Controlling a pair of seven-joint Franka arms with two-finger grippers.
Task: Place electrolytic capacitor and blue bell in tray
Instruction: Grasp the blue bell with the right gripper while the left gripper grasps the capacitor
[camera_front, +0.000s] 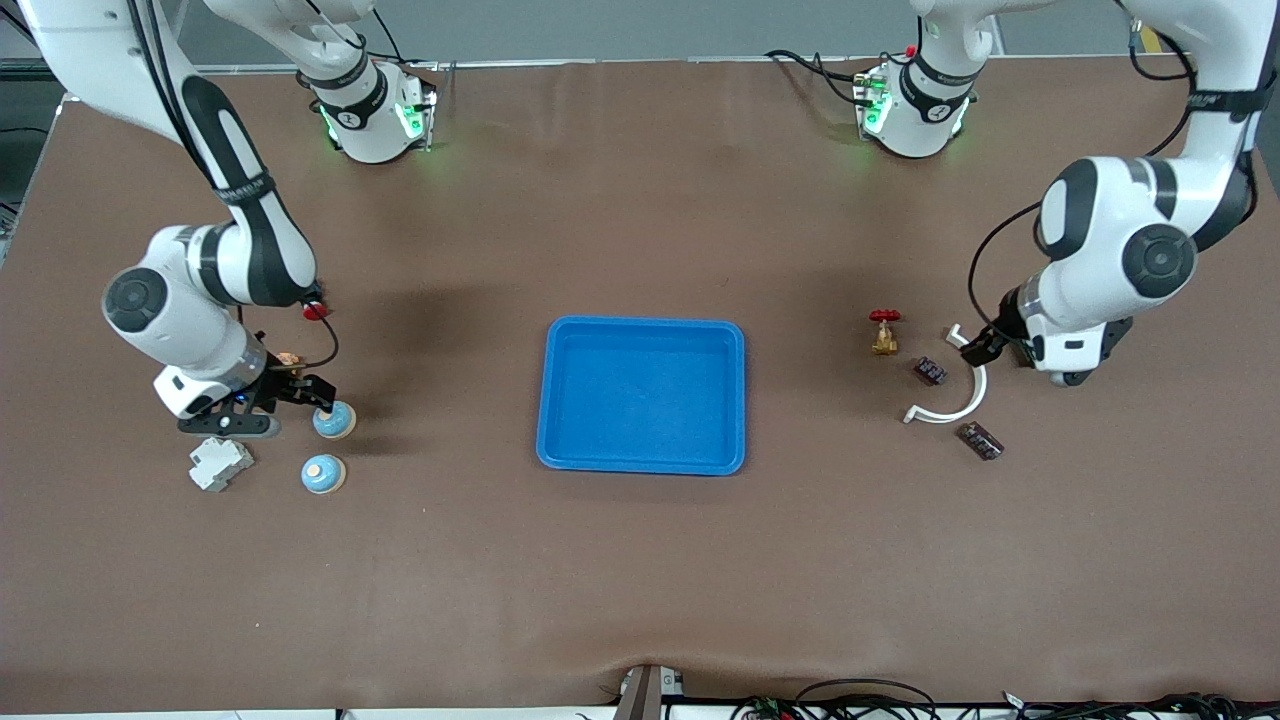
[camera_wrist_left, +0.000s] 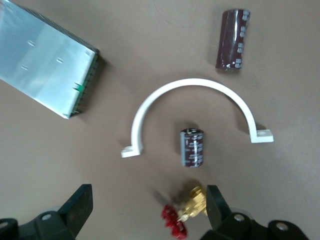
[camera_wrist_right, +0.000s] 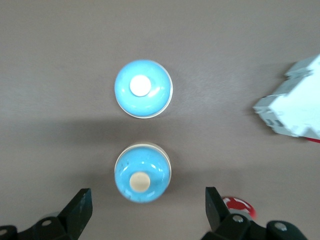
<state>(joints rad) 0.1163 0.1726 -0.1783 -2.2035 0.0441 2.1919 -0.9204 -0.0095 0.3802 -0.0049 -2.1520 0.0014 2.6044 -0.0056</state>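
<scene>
The blue tray (camera_front: 642, 340) lies at the table's middle with nothing in it. Two dark electrolytic capacitors (camera_front: 930, 371) (camera_front: 979, 440) lie toward the left arm's end; the left wrist view shows them too (camera_wrist_left: 192, 147) (camera_wrist_left: 233, 40). My left gripper (camera_front: 975, 348) (camera_wrist_left: 148, 210) is open and holds nothing, well above a white half-ring clamp (camera_front: 950, 400). Two blue bells (camera_front: 333, 420) (camera_front: 323, 473) stand toward the right arm's end. My right gripper (camera_front: 318, 402) (camera_wrist_right: 147, 210) is open, just above the bell farther from the front camera (camera_wrist_right: 142, 173). The other bell (camera_wrist_right: 143, 95) stands apart from it.
A brass valve with a red handle (camera_front: 884, 333) (camera_wrist_left: 185, 212) stands near the capacitors, well below the left fingers. A grey metal box (camera_wrist_left: 45, 62) shows in the left wrist view. A white breaker block (camera_front: 220, 463) (camera_wrist_right: 292, 110) lies beside the bells.
</scene>
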